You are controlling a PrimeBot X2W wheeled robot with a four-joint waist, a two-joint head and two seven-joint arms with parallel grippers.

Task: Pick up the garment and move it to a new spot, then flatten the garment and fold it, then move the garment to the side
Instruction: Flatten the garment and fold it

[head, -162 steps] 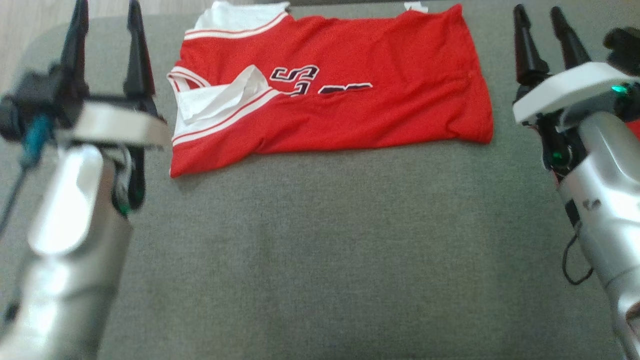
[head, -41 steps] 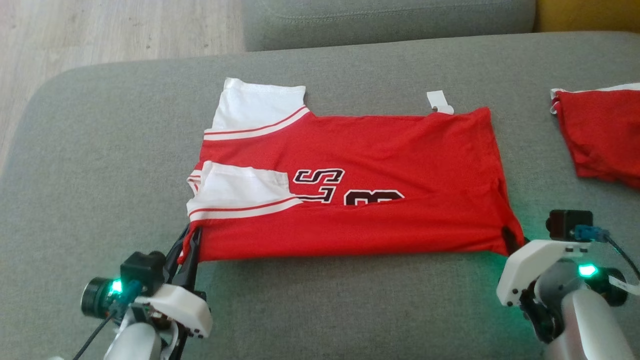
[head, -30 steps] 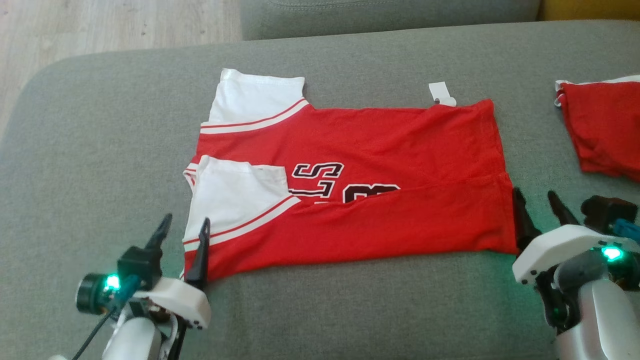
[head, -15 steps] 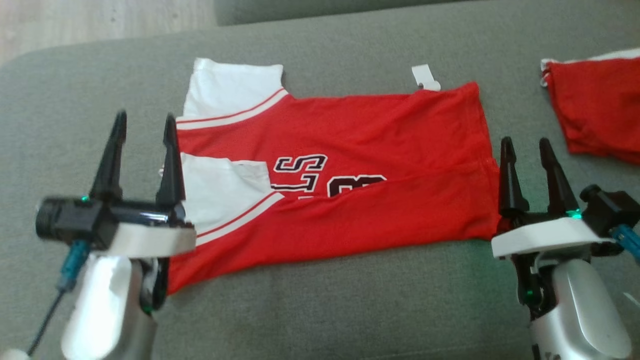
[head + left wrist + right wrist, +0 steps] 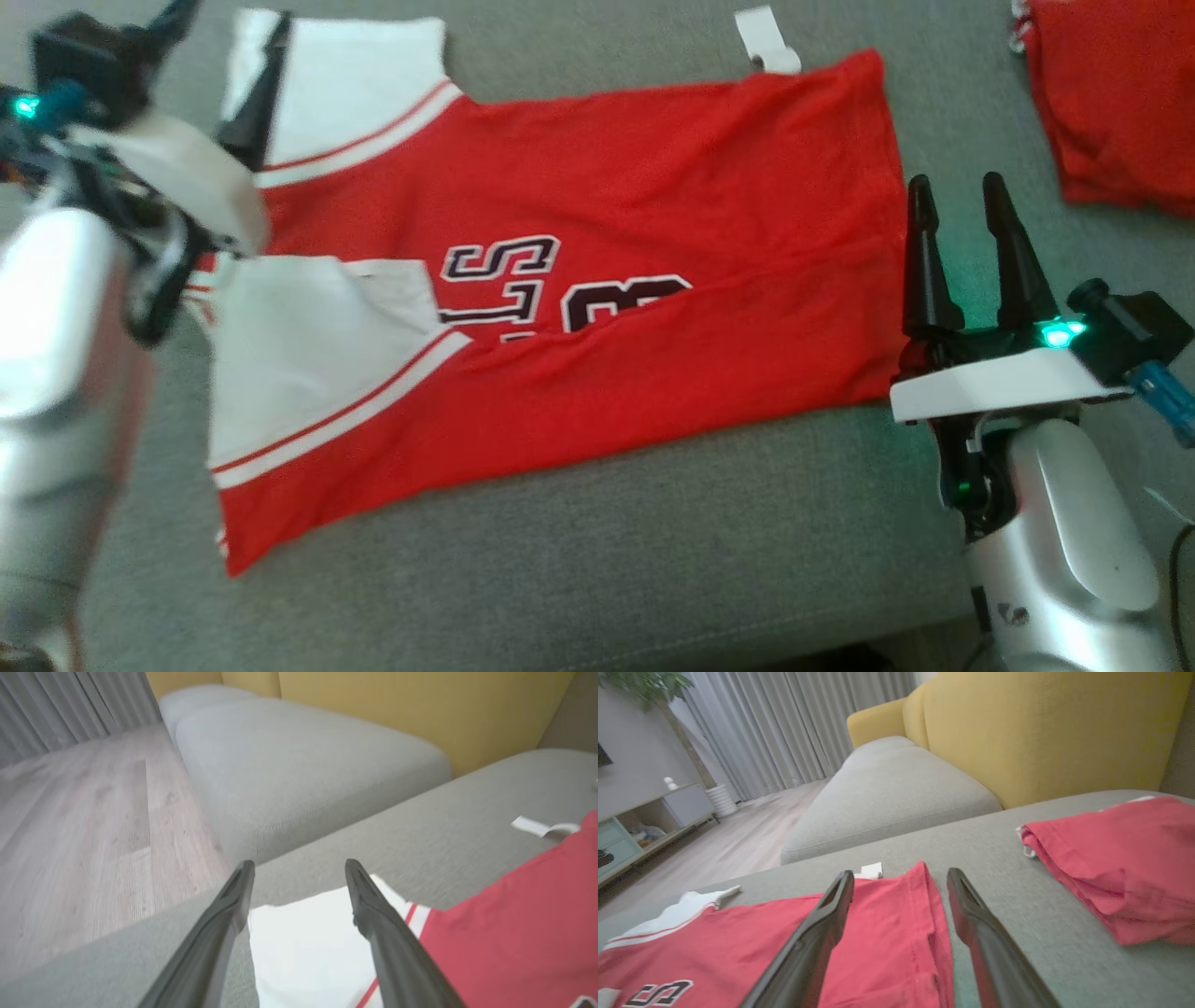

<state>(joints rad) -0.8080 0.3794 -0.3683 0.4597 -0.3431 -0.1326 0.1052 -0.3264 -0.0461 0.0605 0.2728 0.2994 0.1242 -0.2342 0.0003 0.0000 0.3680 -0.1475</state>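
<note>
The garment [image 5: 597, 280] lies spread on the grey cushion [image 5: 653, 541], its near edge folded up over the black-and-white lettering. It is a red jersey of fine mesh with smooth white sleeves trimmed in red stripes, and a white tag [image 5: 766, 42] pokes out past its far edge.

At its right hem we see the right end effector [image 5: 956, 182], its tapered dark fingers spread wide and holding nothing. The left end effector [image 5: 299, 864] is over the far white sleeve, equally wide and empty (whether it touches the cloth we cannot tell).

From the head we read most of the jersey's outline. The right wrist view adds a rumpled red bundle [image 5: 1115, 863] lying well apart on the cushion's coarse weave, a yellow sofa back [image 5: 1041, 732] and pleated curtains [image 5: 784, 728]. The left wrist view gives us the pale plank floor [image 5: 70, 835].
</note>
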